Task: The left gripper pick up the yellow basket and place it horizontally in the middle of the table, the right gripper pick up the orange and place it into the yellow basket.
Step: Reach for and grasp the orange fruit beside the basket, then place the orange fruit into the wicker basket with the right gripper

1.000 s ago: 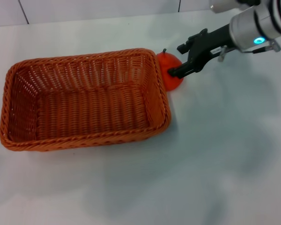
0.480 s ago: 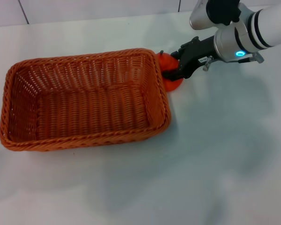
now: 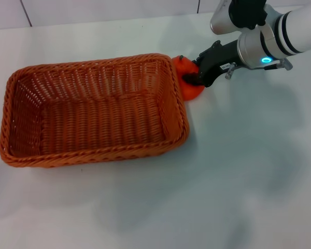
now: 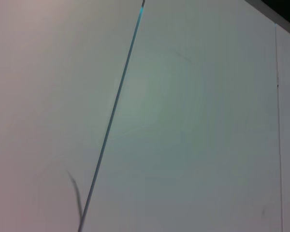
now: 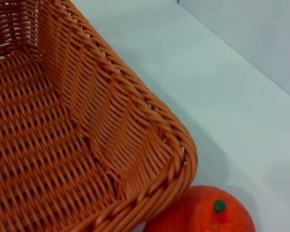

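The yellow basket (image 3: 93, 119), orange-brown wicker, lies lengthwise at the left-middle of the white table (image 3: 223, 176) and is empty. The orange (image 3: 191, 91) rests on the table, touching the outside of the basket's far right corner. My right gripper (image 3: 193, 72) reaches in from the upper right and is down over the orange, its black fingers closing on the fruit. The right wrist view shows the basket corner (image 5: 135, 145) and the orange (image 5: 198, 215) with its dark stem just beside it. My left gripper is out of view; its wrist view shows only plain white surfaces.
The right arm's silver wrist (image 3: 264, 46) with a blue light hangs over the table's far right. A white wall (image 3: 93, 10) runs along the table's back edge. Bare tabletop lies in front of and right of the basket.
My right gripper has moved slightly down at the orange and partly closed. The orange and the basket have not moved.
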Available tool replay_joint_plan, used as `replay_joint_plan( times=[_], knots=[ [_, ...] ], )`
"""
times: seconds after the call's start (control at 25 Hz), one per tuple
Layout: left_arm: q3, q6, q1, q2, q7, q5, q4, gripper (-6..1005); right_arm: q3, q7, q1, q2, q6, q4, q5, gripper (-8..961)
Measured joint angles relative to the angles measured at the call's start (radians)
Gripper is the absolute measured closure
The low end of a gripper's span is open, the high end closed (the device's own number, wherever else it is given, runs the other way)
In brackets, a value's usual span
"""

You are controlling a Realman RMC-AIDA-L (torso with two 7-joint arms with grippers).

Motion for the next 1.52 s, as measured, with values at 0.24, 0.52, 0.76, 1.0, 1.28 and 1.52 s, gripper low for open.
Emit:
replay_joint_plan(
  times=[0.24,0.52,0.76,1.0,1.28,1.52],
  knots=[
    [-0.004,-0.004,-0.005,0.001,-0.001,0.0,-0.007,236,0.02,-0.018,-0.023,-0.012,0.0,-0.01,0.054,617],
    [-0.006,-0.005,-0.006,0.002,-0.001,0.0,-0.007,235,0.136,-0.07,-0.113,-0.057,0.001,-0.057,0.326,675],
    [-0.006,-0.008,-0.009,0.001,-0.001,0.0,-0.007,235,0.181,-0.223,-0.186,-0.029,-0.117,-0.082,0.768,722],
    [-0.006,-0.028,-0.022,-0.001,-0.001,0.0,-0.013,234,0.125,-0.319,-0.14,0.018,-0.314,-0.046,0.841,762],
    [-0.006,-0.039,-0.026,0.001,0.002,0.0,-0.024,235,-0.009,-0.383,-0.107,0.022,-0.364,0.009,0.847,742],
    [-0.006,-0.05,-0.027,0.001,0.003,0.0,-0.024,234,-0.04,-0.384,-0.116,0.017,-0.378,0.003,0.844,526]
  ],
)
